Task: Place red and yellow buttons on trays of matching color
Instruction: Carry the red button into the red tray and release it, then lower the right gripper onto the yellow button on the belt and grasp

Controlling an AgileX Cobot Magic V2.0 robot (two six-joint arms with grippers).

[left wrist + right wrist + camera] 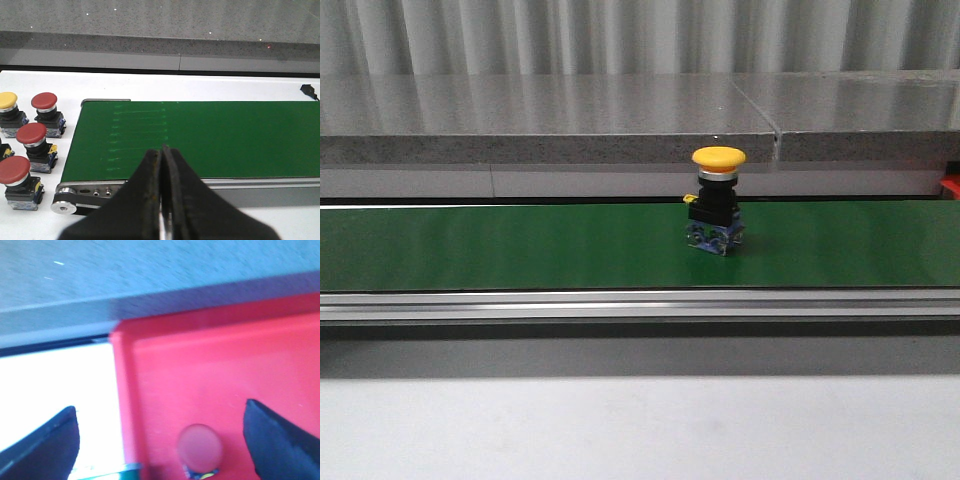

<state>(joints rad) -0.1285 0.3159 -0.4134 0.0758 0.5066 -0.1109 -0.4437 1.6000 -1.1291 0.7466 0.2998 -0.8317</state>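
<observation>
You have a yellow button (pixel 718 200) standing upright on the green belt (pixel 520 245), right of centre in the front view, with nothing holding it; neither arm shows in that frame. Judging from this, your step is to fetch it for a yellow tray, which no view shows. Come down over the mushroom cap, close on the dark body below it rather than the cap's rim, and lift straight so the blue base clears the belt. If the belt is running, allow for that.

In the left wrist view, the left end effector (pixel 162 190) sits low in the frame with its fingers pressed together and empty, over the near edge of the belt. Left of the belt, on the white tabletop (pixel 240 82), wait three red buttons (pixel 31 134) and one yellow-capped button (pixel 7 101) at the far left edge.

The right wrist view is blurred. The right end effector (pixel 160 440) is spread wide above the red tray (pixel 225 370), with a red button (pixel 200 447) lying in the tray between the fingers, released. Only this view shows the tray properly; the front view catches a red sliver at its right edge.
</observation>
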